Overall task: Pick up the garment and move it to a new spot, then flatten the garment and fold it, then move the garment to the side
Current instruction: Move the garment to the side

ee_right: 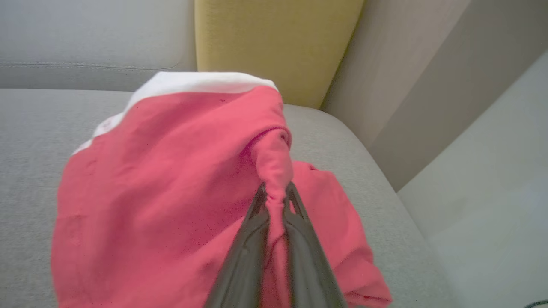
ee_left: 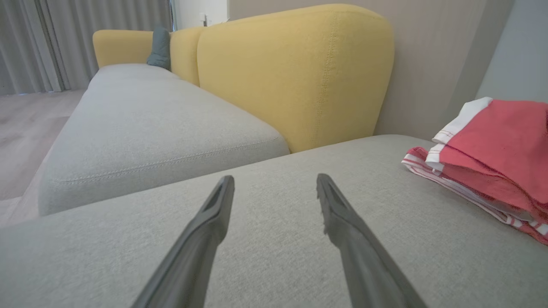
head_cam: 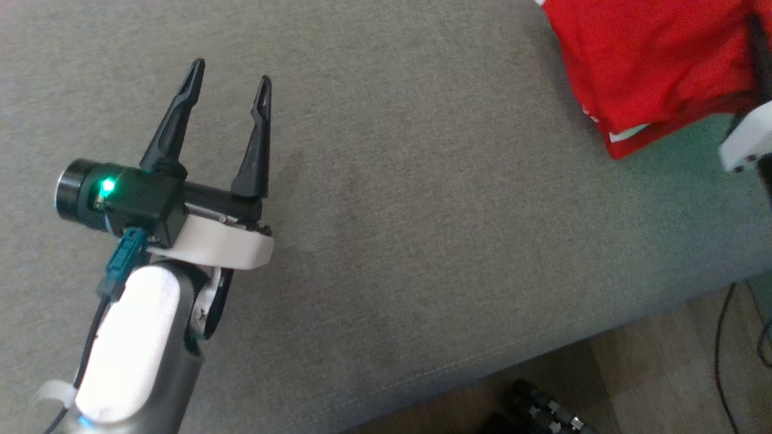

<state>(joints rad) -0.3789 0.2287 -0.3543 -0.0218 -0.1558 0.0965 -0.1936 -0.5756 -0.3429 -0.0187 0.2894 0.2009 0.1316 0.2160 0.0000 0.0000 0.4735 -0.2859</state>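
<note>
Near left, over the grey sofa seat (head_cam: pixel 422 229), left gripper (head_cam: pixel 231 69) hangs empty with jaws wide, well apart from the red garment (head_cam: pixel 651 60), bunched at far right with a fold pinched in the closed right gripper (ee_right: pixel 276 190), so right arm nearer.

Garment (ee_right: pixel 150 192): soft cloth, creased. Sofa seat (head_cam: pixel 422 211): matt woven fabric. Backrest (ee_left: pixel 299 77): matt fabric. Floor (head_cam: pixel 663 374): wood.

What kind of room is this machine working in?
Most likely a home living room: a grey-seated sofa with yellow backrests, floor-length curtains and a wooden floor. A red garment rests partly on the sofa.
</note>
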